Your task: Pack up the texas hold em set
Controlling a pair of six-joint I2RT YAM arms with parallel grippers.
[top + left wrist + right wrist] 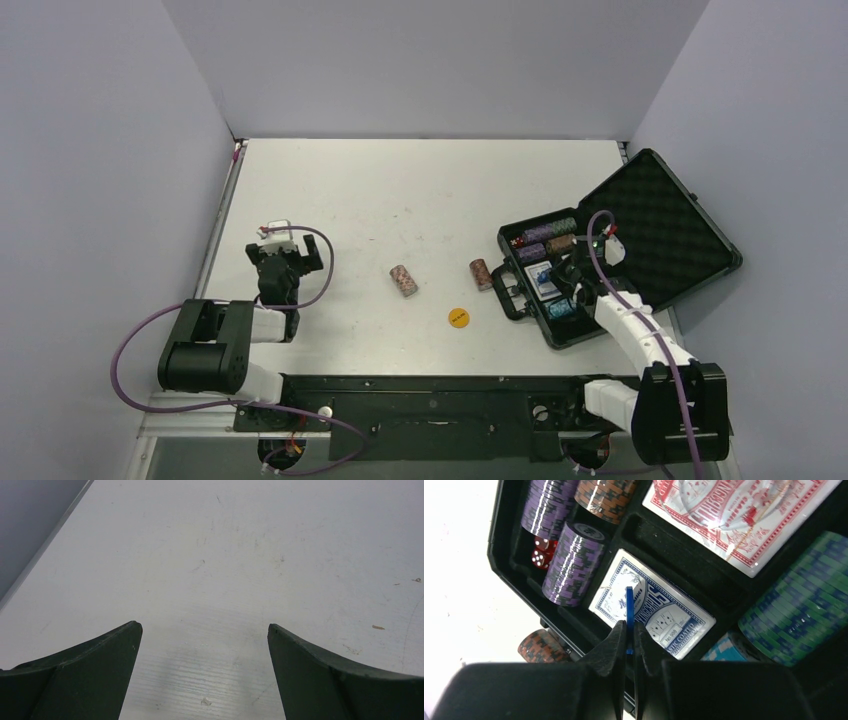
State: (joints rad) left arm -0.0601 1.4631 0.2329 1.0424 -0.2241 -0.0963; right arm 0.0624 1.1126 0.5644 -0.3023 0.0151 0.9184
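1. We found the case (pixel 665 220) lying open at the right side of the table (pixel 400 190). Its lid was thrown back and its foam compartments faced up, so pieces could be lowered in from above.
2. The right claw (pixel 629 632) was pinched shut on a blue disc (pixel 629 602), held on edge between the fingers. It hung over the blue card deck (pixel 664 615) inside the case. We judged the edge-on grip suited to slipping a thin disc into a narrow slot, but we could not tell which compartment was intended.
3. Seated in the case were purple chip stacks (pixel 574 565), red dice (pixel 541 555), a red card deck (pixel 744 520) and green-and-blue chips (pixel 804 605).
4. Not yet packed were a loose chip stack (pixel 403 280) near the middle of the table, a second chip stack (pixel 481 274) just beside the case, and a yellow disc (pixel 459 317) between them, nearer the arms.
5. The left claw (pixel 205 627) stood wide open over bare table and held nothing. It was well apart from every piece, and we judged it parked clear of the right arm's work.
6. We judged the packing partly complete, with three loose pieces left for collection.
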